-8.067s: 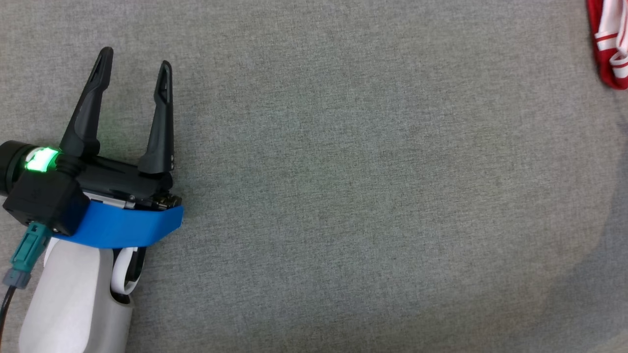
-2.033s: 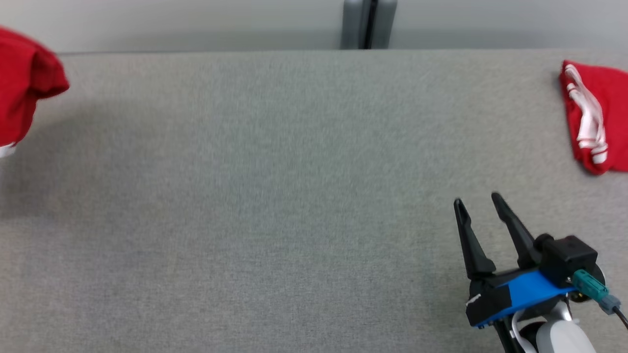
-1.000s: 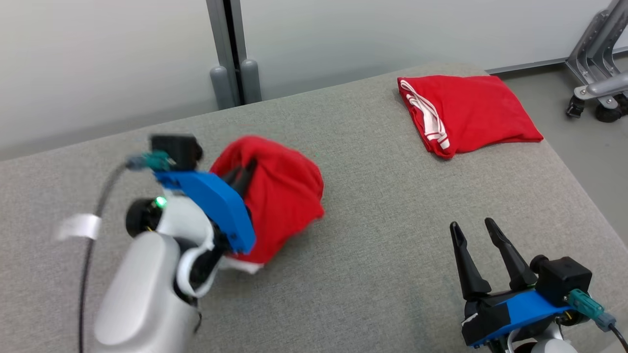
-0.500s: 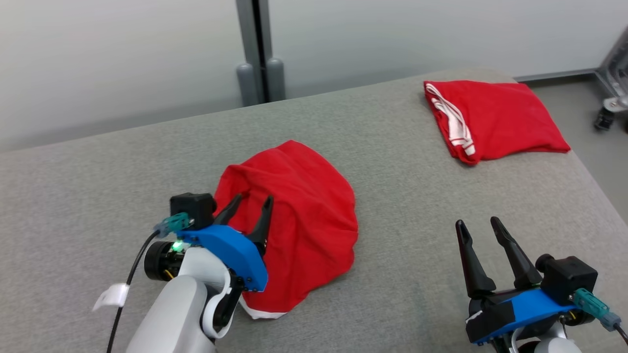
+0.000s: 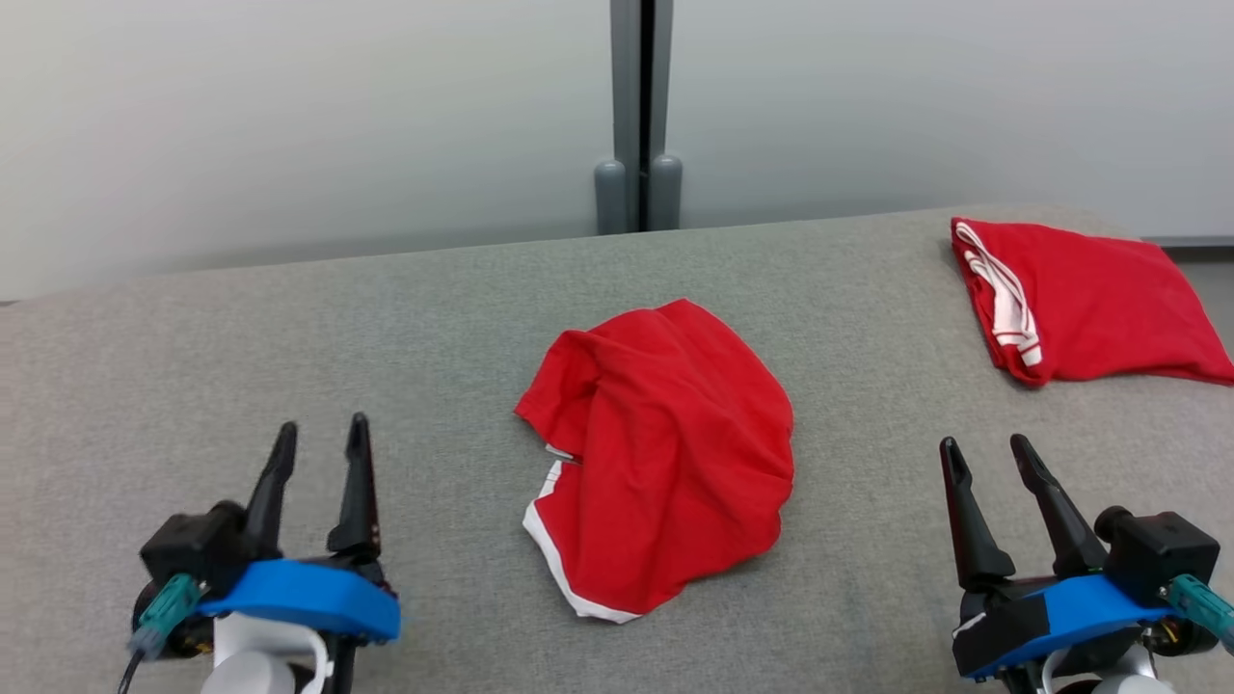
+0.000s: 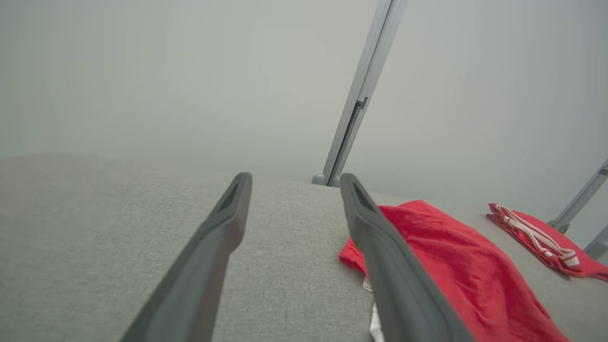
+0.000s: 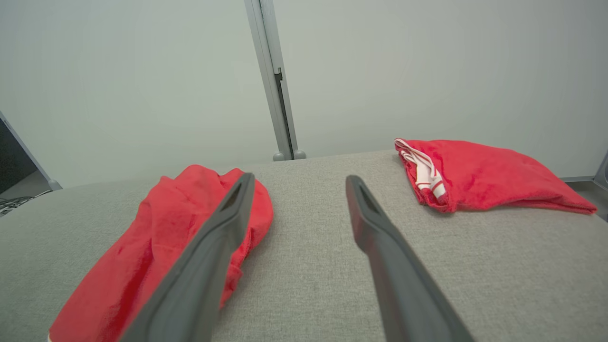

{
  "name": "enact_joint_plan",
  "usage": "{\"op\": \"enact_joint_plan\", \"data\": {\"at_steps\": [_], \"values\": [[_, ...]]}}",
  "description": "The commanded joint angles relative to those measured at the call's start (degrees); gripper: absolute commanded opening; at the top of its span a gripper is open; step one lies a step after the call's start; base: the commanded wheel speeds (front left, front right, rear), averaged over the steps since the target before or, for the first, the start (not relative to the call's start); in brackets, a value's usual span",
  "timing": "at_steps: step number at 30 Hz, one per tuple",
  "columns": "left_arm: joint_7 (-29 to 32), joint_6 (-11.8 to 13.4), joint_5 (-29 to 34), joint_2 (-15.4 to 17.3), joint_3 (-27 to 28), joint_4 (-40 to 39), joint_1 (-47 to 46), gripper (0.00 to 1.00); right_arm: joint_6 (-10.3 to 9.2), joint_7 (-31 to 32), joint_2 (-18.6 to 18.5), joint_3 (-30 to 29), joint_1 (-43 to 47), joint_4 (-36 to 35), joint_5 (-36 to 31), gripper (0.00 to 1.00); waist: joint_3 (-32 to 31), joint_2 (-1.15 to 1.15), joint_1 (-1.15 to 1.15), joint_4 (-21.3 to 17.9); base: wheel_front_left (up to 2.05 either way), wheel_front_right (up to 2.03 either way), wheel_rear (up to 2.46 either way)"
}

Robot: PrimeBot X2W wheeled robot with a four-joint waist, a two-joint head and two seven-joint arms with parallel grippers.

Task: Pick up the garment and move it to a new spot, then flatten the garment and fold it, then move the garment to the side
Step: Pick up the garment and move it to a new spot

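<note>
Change noted: left gripper has released crumpled red cloth garment with white hem and withdrawn to 8–9 o'clock of it, jaws wide, empty. Also right gripper now at 4 o'clock, wide, empty. Garment lies bunched mid grey fabric worktop, clear of both. Folded red garment with white stripes at 2 o'clock. Judgement: relocation done; flattening due next.
</note>
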Motion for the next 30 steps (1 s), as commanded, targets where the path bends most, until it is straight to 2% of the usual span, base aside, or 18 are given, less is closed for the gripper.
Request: {"op": "enact_joint_plan", "data": {"at_steps": [1, 10, 30], "values": [[-0.6, 0.5, 0.7, 0.6, 0.5, -0.5, 0.9, 1.00, 0.01, 0.1, -0.1, -0.4, 0.9, -0.1, -0.4, 1.00, -0.2, 0.00, 0.01, 0.4, 0.00, 0.00, 0.00], [-1.7, 2.6, 4.1, 4.0, 1.7, -0.8, 6.8, 1.00, 0.01, 0.9, -0.1, -0.8, 2.6, 1.2, 0.0, 1.00, -2.4, 0.00, 0.01, 1.9, 0.00, 0.00, 0.00], [-0.1, 3.2, 2.6, 4.2, 1.0, -2.9, 9.9, 1.00, 0.01, 1.4, -0.1, -0.4, 3.5, 2.6, 0.8, 1.00, -3.3, 0.00, 0.01, 0.7, 0.00, 0.00, 0.00]]}}
